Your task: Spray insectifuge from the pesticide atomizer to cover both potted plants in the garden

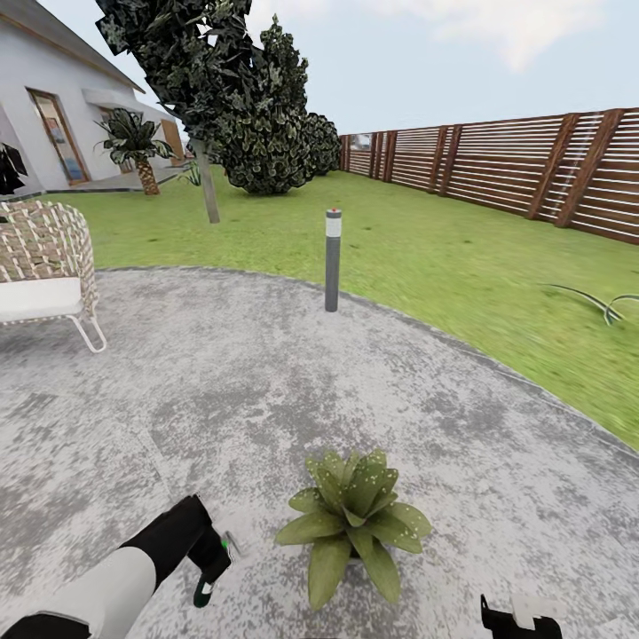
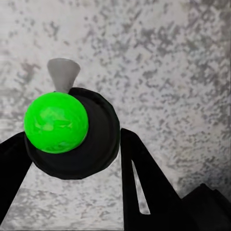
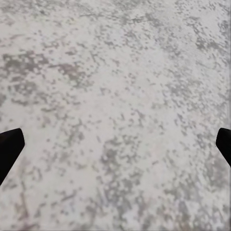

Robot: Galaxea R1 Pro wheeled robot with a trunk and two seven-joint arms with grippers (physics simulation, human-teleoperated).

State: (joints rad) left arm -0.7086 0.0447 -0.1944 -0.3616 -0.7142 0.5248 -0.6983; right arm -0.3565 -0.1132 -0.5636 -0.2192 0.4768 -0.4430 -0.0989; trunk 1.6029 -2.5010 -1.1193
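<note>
A potted plant [image 1: 355, 519], a low rosette of speckled green leaves, stands on the round grey stone patio [image 1: 222, 382] of the garden, close in front of me. My left gripper [image 1: 211, 561] hovers just left of it, shut on the pesticide atomizer [image 1: 222, 543]. In the left wrist view the atomizer [image 2: 56, 122] shows a bright green spot on a dark round cap, with a pale grey nozzle [image 2: 62, 73] beyond, between the black fingers [image 2: 144, 183]. My right gripper [image 1: 519, 617] sits low to the plant's right, open over bare stone [image 3: 115, 115].
A grey bollard lamp [image 1: 333, 260] stands at the patio's far edge. A wicker chair [image 1: 44, 266] is at the left. Lawn [image 1: 461, 257] lies beyond, with a few long, thin plant leaves, a tree [image 1: 209, 177], a slatted fence [image 1: 532, 164] and a house [image 1: 53, 115].
</note>
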